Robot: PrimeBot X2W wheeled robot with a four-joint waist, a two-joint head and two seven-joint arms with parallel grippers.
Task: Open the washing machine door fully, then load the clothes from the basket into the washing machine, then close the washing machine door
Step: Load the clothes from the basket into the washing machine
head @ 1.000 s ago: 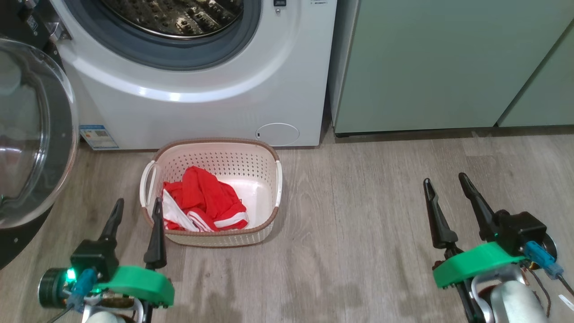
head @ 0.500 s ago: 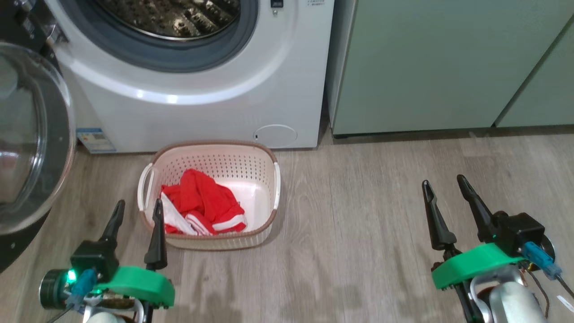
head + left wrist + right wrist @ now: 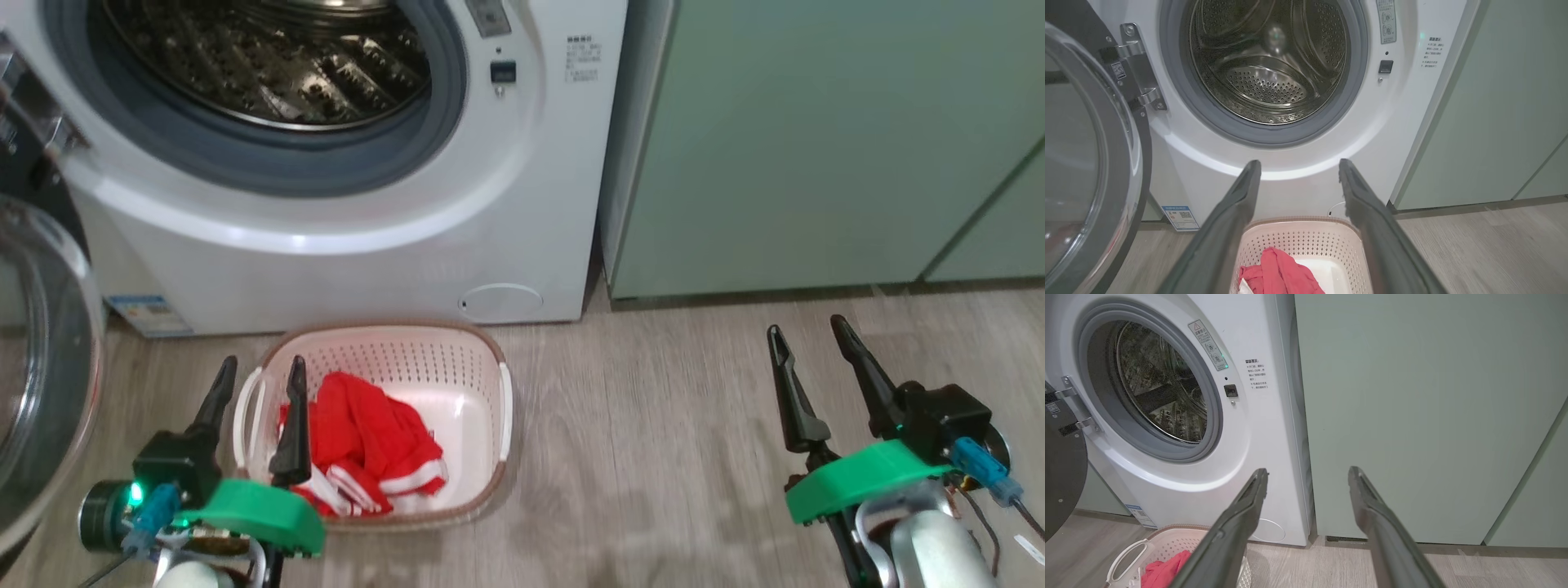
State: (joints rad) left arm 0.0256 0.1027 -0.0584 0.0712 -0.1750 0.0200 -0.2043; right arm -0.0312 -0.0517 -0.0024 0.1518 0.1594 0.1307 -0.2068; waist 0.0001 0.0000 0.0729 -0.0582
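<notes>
The washer [image 3: 343,237] faces the robot, drum mouth uncovered. Its door [image 3: 45,367] hangs wide open on the left, swung out toward the robot. The basket [image 3: 408,359] sits on the floor [image 3: 653,457] just in front of the washer, its long side running along the machine's front, a handle at each end. The clothes [image 3: 367,441] lie crumpled in its left half, striped hem nearest the robot. The left gripper [image 3: 264,361] hovers at the basket's left end, fingers apart. The right gripper [image 3: 806,324] is well off to the right, fingers spread, before the cabinets [image 3: 816,147].

Home laundry corner, washing machine [image 3: 343,269], green cabinets [image 3: 816,139]
</notes>
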